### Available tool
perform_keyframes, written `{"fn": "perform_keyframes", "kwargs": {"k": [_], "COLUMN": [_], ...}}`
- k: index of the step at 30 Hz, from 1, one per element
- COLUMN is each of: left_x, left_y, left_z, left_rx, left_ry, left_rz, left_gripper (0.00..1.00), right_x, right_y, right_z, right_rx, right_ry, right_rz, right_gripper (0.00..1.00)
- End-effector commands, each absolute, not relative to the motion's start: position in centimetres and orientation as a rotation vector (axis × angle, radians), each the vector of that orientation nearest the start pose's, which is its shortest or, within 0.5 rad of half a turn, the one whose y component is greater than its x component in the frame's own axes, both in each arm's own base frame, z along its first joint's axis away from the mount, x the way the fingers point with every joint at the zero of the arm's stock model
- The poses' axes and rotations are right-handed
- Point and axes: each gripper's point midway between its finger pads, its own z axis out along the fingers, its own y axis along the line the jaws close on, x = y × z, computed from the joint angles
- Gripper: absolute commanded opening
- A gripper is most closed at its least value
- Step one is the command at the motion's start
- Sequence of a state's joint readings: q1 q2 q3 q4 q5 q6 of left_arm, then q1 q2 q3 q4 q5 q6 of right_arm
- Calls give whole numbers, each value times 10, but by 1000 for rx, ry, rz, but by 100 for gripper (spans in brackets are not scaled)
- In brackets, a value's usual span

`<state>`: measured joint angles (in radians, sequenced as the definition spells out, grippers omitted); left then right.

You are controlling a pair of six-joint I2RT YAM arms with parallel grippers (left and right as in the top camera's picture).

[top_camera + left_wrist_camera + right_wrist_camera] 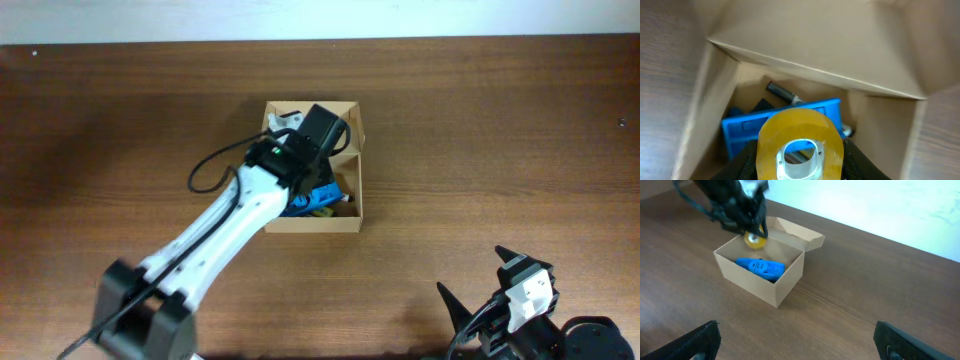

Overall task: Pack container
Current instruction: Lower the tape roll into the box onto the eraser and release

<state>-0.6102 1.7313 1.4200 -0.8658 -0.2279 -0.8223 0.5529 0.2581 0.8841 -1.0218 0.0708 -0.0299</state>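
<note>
An open cardboard box (358, 190) stands mid-table, also seen in the right wrist view (785, 287). Inside lies a blue plastic tool (322, 199), visible in the left wrist view (742, 125) and right wrist view (760, 267), next to a dark pen-like item (782, 92). My left gripper (800, 170) is letting go of a yellow roll of tape (800, 132) over the box's opening, above the blue tool; the roll also shows in the right wrist view (755, 240). My right gripper (797, 340) is open and empty, well above the table near the front right (500, 300).
The box's flaps (807, 232) stand open at its far side. The left arm (215, 240) stretches diagonally from the front left to the box. Bare brown wood table (500, 130) surrounds the box.
</note>
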Motion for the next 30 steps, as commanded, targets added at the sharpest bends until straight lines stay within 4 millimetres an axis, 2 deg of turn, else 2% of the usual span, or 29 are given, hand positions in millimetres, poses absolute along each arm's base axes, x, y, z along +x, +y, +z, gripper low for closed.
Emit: {"fn": "perform_keyframes", "kwargs": {"k": [1,10,14,18,19,20,22,23,26,27,28,29,30], "left_x": [360,357,356,358,358,359,362,363,364,365,366,367,367], "left_y": [-209,-214,-215,-215,-215,-216,-219,-220,-221,-221,-221,-222,-222], "left_z": [113,74,67,65,65,66,67,68,75,79,84,88,94], "left_rx": [-302,-292,-292,-292,-292,-292,-293,-292,-292,-293,-293,-294,-294], "left_ry": [2728,2823,2836,2833,2831,2828,2816,2813,2799,2790,2780,2772,2761], "left_rz": [-112,-72,-62,-61,-62,-66,-88,-92,-107,-116,-126,-135,-148], "left_gripper": [39,43,50,52,58,68,73,80,82,87,96,100,100], "right_x": [139,139,139,139,139,139,139,139,139,139,139,139,139], "right_y": [68,68,68,68,68,68,68,68,68,68,68,68,68], "right_z": [280,280,280,280,280,280,280,280,280,280,280,280,280], "right_rx": [-503,-503,-503,-503,-503,-503,-503,-503,-503,-503,-503,-503,-503], "right_ry": [1902,1902,1902,1902,1902,1902,1902,1902,1902,1902,1902,1902,1902], "right_rz": [262,262,262,262,262,262,262,262,262,262,262,262,262], "right_gripper": [99,99,99,99,99,99,99,99,99,99,99,99,99]}}
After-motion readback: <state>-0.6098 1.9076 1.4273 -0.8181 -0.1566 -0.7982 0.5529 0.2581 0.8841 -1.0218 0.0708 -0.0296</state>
